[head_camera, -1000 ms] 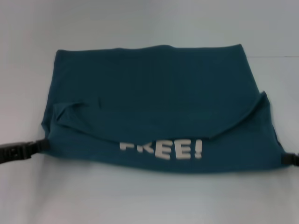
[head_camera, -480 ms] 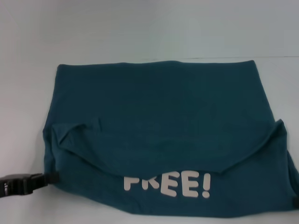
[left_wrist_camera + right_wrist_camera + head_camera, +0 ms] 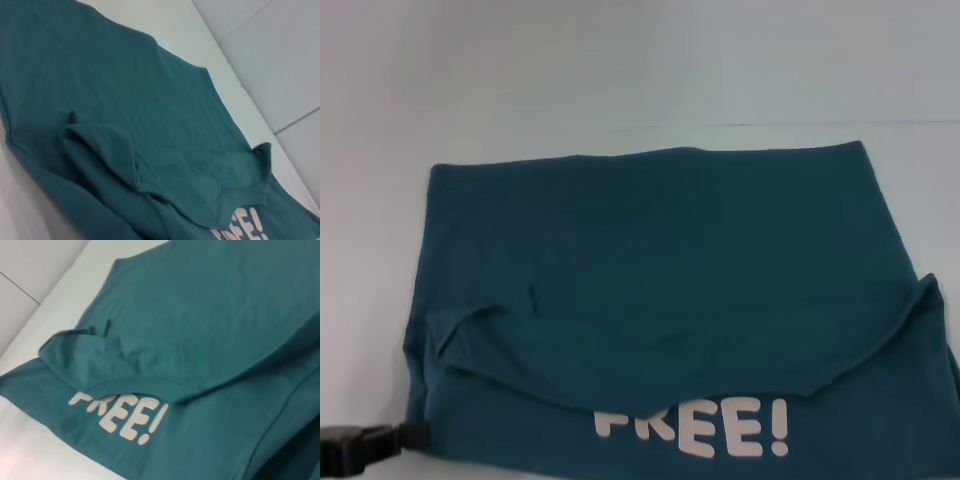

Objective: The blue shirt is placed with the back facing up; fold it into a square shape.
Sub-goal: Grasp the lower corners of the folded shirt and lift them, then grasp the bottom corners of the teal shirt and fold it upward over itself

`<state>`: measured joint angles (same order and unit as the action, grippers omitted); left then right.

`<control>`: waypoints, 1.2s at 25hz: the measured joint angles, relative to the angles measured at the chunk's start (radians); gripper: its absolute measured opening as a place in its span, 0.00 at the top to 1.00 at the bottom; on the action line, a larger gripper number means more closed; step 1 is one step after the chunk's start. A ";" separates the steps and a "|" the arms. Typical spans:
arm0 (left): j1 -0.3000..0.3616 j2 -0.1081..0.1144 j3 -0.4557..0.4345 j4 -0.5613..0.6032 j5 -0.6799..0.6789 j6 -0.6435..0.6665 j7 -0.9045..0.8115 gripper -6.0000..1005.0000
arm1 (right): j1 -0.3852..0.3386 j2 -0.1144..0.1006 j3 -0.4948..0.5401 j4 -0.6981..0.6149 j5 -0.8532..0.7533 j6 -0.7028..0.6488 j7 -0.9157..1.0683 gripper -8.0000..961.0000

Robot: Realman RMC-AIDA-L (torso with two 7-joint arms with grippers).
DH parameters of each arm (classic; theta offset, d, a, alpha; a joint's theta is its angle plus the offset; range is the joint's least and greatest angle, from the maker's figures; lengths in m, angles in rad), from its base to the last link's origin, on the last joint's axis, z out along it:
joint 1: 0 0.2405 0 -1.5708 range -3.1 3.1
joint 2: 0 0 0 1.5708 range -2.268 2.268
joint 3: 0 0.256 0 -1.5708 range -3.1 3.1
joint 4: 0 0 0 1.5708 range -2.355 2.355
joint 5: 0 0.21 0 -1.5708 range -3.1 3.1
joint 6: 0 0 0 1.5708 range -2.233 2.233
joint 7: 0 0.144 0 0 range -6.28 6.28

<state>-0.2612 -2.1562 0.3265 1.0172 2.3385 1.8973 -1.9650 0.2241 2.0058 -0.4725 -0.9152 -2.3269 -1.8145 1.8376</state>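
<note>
gripping the blue shirt (image 3: 650, 280) corner, left gripper (image 3: 380, 445).

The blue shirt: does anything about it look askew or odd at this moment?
Yes. The blue shirt has white lettering showing below the folded-over layer, whose near edge is curved and uneven. The left end effector is at its near left corner.

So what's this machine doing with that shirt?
A two-armed robot is folding the blue shirt on a pale table. The shirt lies partly folded: an upper layer is doubled toward the robot, its curved edge half covering white lettering that reads roughly "FREE!". The left tool sits at the shirt's near left corner; whether it grips the cloth is unclear. The right tool is out of the head view, so the fold into a square is not yet finished.
</note>
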 joint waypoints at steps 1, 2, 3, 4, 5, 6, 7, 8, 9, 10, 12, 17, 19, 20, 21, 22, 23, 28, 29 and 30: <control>0.003 0.000 -0.008 0.000 0.006 0.018 0.006 0.99 | 0.000 0.000 0.005 0.000 -0.009 -0.002 -0.001 0.91; 0.004 0.001 -0.017 0.000 0.012 0.035 0.011 0.99 | 0.000 0.000 0.012 0.001 -0.015 -0.005 -0.003 0.91; 0.005 0.002 -0.025 0.000 0.016 0.046 0.014 0.99 | 0.000 0.000 0.018 0.001 -0.019 -0.010 -0.006 0.91; 0.006 0.003 -0.029 0.001 0.018 0.055 0.018 0.99 | 0.000 0.000 0.023 0.001 -0.021 -0.015 -0.009 0.90; 0.008 0.003 -0.033 0.001 0.021 0.064 0.022 0.99 | -0.001 0.000 0.027 0.001 -0.022 -0.021 -0.013 0.90; 0.010 0.003 -0.034 0.002 0.023 0.069 0.024 0.99 | -0.002 0.000 0.030 0.001 -0.022 -0.026 -0.016 0.90; 0.011 0.003 -0.035 0.003 0.025 0.072 0.027 0.99 | -0.003 0.000 0.032 0.001 -0.022 -0.029 -0.017 0.90; 0.012 0.003 -0.036 0.003 0.030 0.073 0.030 0.99 | -0.004 0.000 0.034 0.000 -0.023 -0.031 -0.018 0.90; 0.013 0.003 -0.037 0.003 0.032 0.072 0.032 0.99 | -0.005 0.000 0.035 0.000 -0.023 -0.032 -0.018 0.90; 0.013 0.003 -0.039 0.001 0.034 0.068 0.033 0.99 | -0.005 0.000 0.041 -0.001 -0.023 -0.032 -0.021 0.90; 0.008 0.003 -0.043 -0.003 0.035 0.056 0.034 0.99 | -0.005 0.000 0.058 -0.001 -0.023 -0.031 -0.027 0.90; -0.015 0.012 -0.052 -0.013 0.028 0.015 0.027 0.99 | 0.002 -0.001 0.103 -0.002 -0.021 -0.059 -0.044 0.89; -0.033 0.021 -0.058 -0.028 0.031 0.008 0.024 0.99 | -0.002 0.000 0.107 -0.002 -0.021 -0.075 -0.051 0.89; -0.038 0.024 -0.058 -0.030 0.032 0.007 0.024 0.99 | -0.007 0.001 0.108 -0.002 -0.021 -0.080 -0.054 0.89; -0.044 0.027 -0.059 -0.034 0.033 0.005 0.023 0.99 | -0.013 0.003 0.109 -0.002 -0.021 -0.081 -0.054 0.89; -0.051 0.030 -0.059 -0.036 0.033 0.002 0.023 0.99 | -0.018 0.005 0.109 -0.002 -0.021 -0.082 -0.055 0.89; -0.056 0.032 -0.059 -0.036 0.033 0.000 0.023 0.99 | -0.025 0.007 0.109 -0.002 -0.022 -0.084 -0.055 0.88; -0.078 0.043 -0.060 -0.038 0.039 -0.005 0.022 0.99 | -0.060 0.022 0.110 0.004 -0.022 -0.091 -0.066 0.88; -0.081 0.044 -0.060 -0.038 0.041 -0.006 0.022 0.99 | -0.060 0.022 0.110 0.004 -0.022 -0.091 -0.066 0.88; -0.083 0.045 -0.060 -0.038 0.043 -0.008 0.021 0.99 | -0.064 0.025 0.110 0.005 -0.022 -0.093 -0.068 0.88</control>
<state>-0.3439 -2.1113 0.2668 0.9790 2.3817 1.8898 -1.9438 0.1600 2.0306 -0.3625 -0.9107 -2.3488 -1.9076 1.7692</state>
